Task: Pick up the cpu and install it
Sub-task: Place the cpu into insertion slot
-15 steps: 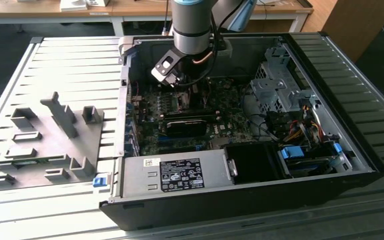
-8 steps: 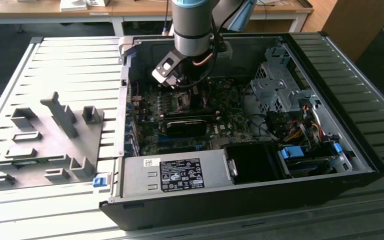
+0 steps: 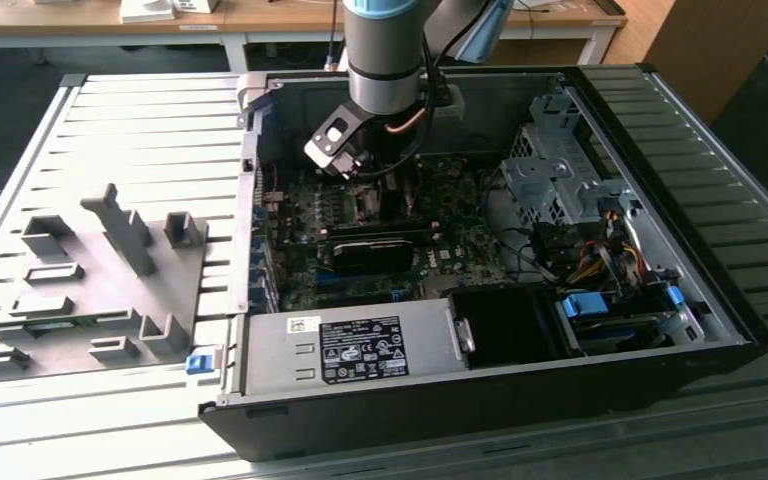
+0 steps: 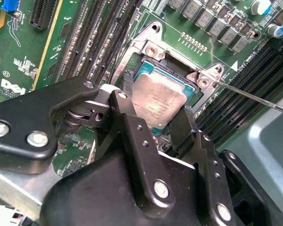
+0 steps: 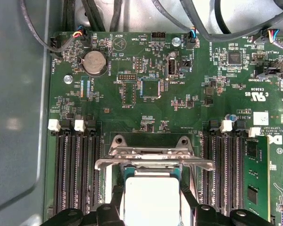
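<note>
The cpu (image 4: 159,96) is hanging pinched in the gripper (image 4: 155,110), fingers (image 4: 181,125) pressing two edges, right over the socket (image 4: 177,70) inside the case (image 3: 518,400). I'm worrying that, coming down off square, it's going to catch a corner and bend the contacts; I can't tell if it's level. The raised metal frame (image 5: 153,159) and thin lever (image 4: 247,96) are crowding one side, memory slots (image 5: 78,174) flanking both
</note>
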Controlling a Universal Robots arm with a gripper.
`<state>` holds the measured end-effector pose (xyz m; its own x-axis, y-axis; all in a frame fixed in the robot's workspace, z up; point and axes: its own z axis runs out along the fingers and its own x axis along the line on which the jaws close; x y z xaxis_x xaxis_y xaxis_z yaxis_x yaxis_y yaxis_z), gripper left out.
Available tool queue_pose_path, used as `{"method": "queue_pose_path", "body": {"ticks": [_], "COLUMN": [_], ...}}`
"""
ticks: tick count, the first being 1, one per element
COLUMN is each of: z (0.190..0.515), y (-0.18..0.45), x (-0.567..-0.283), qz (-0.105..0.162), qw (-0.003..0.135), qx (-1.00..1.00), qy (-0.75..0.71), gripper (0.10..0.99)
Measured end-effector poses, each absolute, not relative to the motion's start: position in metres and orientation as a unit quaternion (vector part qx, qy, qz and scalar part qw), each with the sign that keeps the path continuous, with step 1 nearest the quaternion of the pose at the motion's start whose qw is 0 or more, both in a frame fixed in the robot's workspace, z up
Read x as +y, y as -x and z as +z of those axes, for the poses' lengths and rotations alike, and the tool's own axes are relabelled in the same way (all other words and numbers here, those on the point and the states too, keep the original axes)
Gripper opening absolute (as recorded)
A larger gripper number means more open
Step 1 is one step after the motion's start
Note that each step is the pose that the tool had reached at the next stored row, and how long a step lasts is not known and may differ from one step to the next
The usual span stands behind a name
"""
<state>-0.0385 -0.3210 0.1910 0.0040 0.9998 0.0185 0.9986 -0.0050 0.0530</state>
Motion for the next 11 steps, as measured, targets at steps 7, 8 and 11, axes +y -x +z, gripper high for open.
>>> {"method": "queue_pose_path", "body": {"ticks": [7,8,11], "z": [0.1895,0.1893,0.1893], "y": [0.0374,0.0374,0.0374], "x": [-0.3209,-0.3209,-0.321], "qz": [0.025,0.025,0.025], "qw": [0.012,0.012,0.012], "qx": [0.705,0.705,0.705], "qy": [-0.708,-0.708,-0.708], "gripper": [0.545,0.545,0.545]}}
